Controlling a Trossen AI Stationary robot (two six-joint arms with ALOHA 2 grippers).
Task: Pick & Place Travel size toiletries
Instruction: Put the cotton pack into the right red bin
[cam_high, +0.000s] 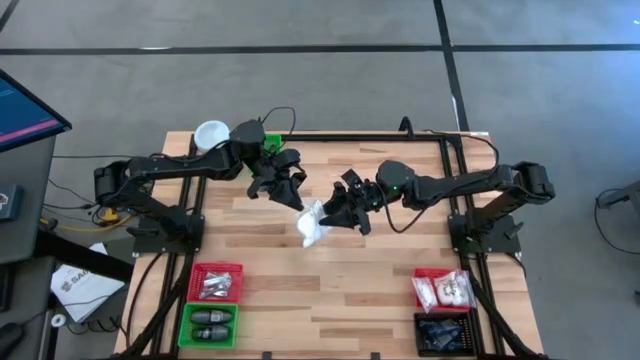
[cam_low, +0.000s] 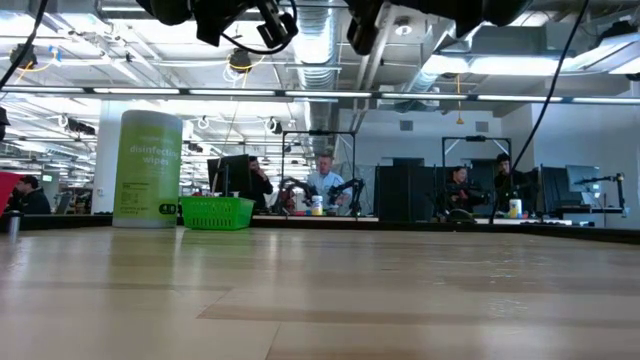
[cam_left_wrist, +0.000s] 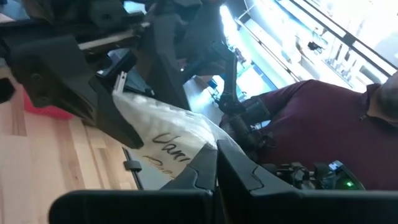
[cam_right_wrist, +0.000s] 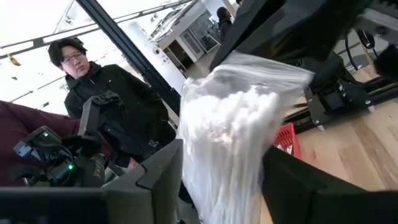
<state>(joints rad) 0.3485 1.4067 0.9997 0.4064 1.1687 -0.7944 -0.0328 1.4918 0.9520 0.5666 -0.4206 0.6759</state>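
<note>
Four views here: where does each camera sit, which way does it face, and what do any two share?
High: overhead, straight down; both arms, white sachet bag between them.
Low: table height, level across; green canister, arms overhead.
Left wrist: past shut left gripper holding the bag.
Right wrist: right gripper around it.
Shared: both wrist views show the bag.

black bin's (cam_high: 443, 334) dark contents too small to identify; its bottom just in frame.

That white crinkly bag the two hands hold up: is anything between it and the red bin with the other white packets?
Nothing visible: between the white bag and the red bin lies only bare table.
</note>
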